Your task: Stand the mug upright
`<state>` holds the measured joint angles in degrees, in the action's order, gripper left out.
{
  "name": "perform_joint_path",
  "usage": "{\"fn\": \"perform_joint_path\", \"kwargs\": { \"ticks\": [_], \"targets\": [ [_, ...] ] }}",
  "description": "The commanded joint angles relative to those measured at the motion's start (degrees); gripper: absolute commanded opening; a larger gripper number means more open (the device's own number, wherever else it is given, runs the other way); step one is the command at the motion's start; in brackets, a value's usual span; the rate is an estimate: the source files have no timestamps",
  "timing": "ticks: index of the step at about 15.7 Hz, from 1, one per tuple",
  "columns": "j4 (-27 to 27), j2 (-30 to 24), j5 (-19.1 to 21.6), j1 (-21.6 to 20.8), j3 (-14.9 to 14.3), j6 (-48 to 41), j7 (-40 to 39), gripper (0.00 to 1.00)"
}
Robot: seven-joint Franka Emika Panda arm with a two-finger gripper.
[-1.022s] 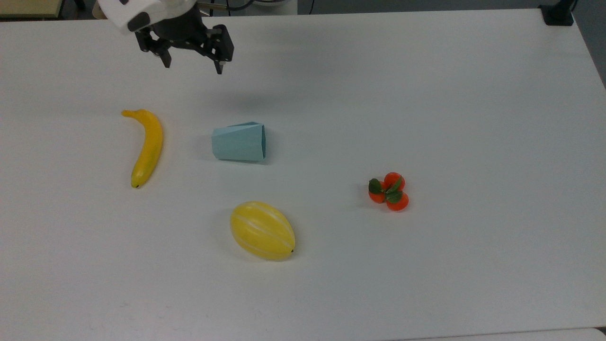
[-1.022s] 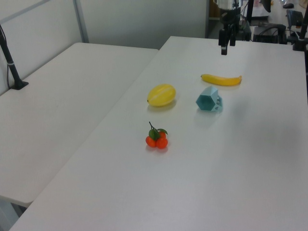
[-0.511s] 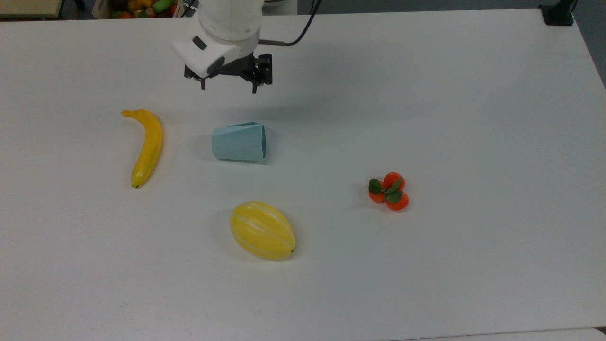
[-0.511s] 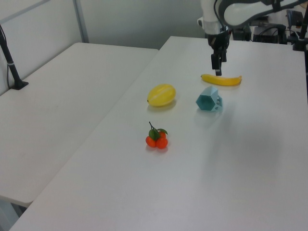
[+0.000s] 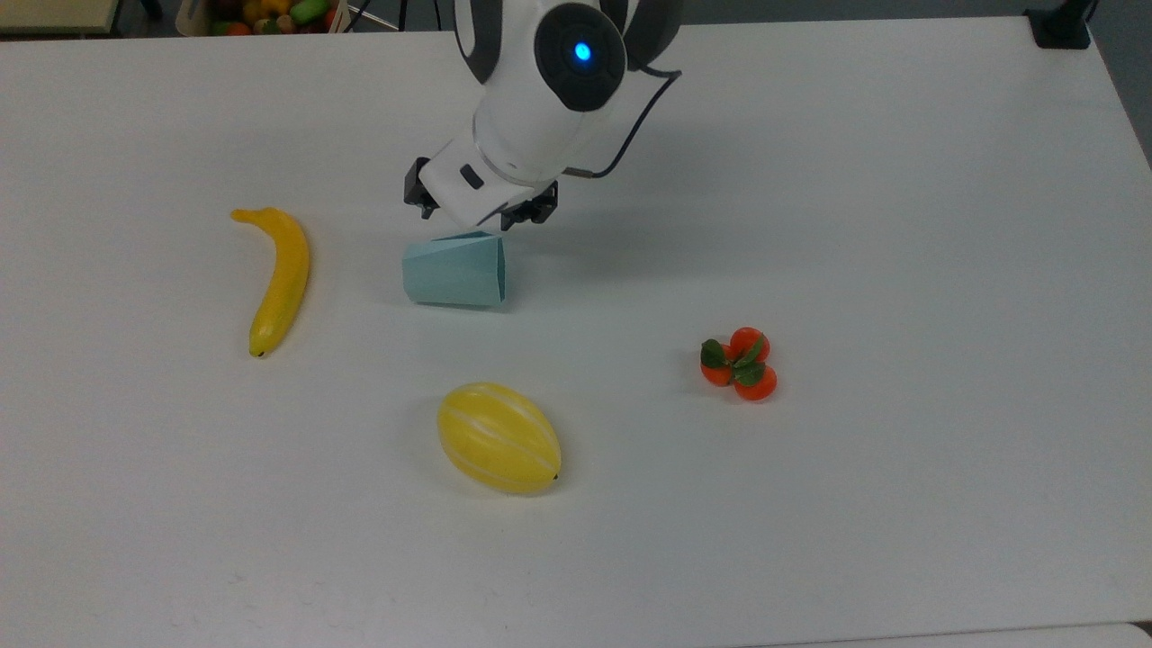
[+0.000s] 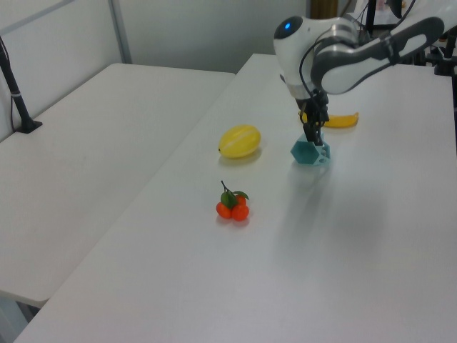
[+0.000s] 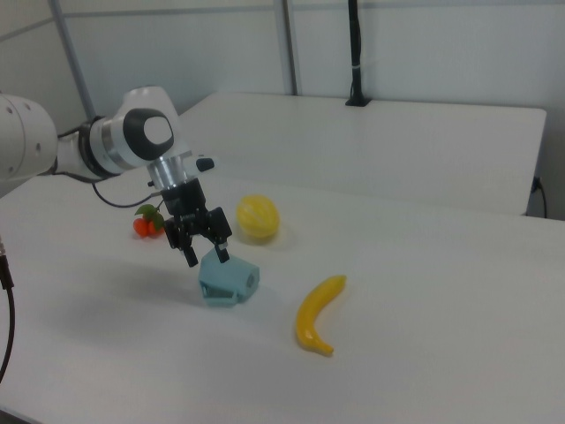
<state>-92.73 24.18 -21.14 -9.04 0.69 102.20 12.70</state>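
The mug [image 5: 453,270] is a pale blue faceted cup lying on its side on the white table [image 5: 855,225], its wider mouth facing the top view's right. In the left view the mug [image 6: 310,152] shows its darker teal inside. My gripper [image 7: 205,254] hangs just above the mug [image 7: 228,279], fingers spread open and pointing down with nothing between them. From the top view the white wrist covers most of the gripper [image 5: 477,220], which sits at the mug's far edge. The left view has the gripper [image 6: 311,136] right over the mug.
A yellow banana [image 5: 281,279] lies to the top view's left of the mug. A yellow melon [image 5: 498,437] sits nearer the front edge. A cluster of small oranges with leaves [image 5: 740,364] lies to the right. A bin of fruit [image 5: 270,13] stands beyond the table's far edge.
The arm has swung from the table's far left corner toward the mug and come down, so the gripper now hangs just above it. The mug and fruit have not moved.
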Motion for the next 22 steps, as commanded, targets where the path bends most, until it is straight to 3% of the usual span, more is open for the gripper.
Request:
{"fn": "perform_joint_path", "kwargs": {
  "ticks": [1,3,5,9,10,12,17,22],
  "targets": [
    [-2.8,0.7,-4.2,-1.2,-0.2,4.7,5.0,0.86],
    [-3.4,1.0,-6.2,-1.2,-0.3,5.6,5.3,0.86],
    [-3.4,0.9,-7.2,-0.9,-0.8,6.2,5.3,0.76],
    [-3.3,0.9,-8.7,-0.8,-0.9,7.4,5.4,0.46],
    [-3.3,0.8,-8.7,-0.9,-0.9,7.4,5.4,0.3],
    [-3.2,0.5,-8.7,-1.1,-0.9,7.3,5.4,0.15],
    [-2.7,-1.0,-7.3,-0.5,-1.4,7.7,5.6,0.05],
    [-2.7,-4.2,2.9,-0.3,-4.0,7.7,5.0,0.02]
  ]
}}
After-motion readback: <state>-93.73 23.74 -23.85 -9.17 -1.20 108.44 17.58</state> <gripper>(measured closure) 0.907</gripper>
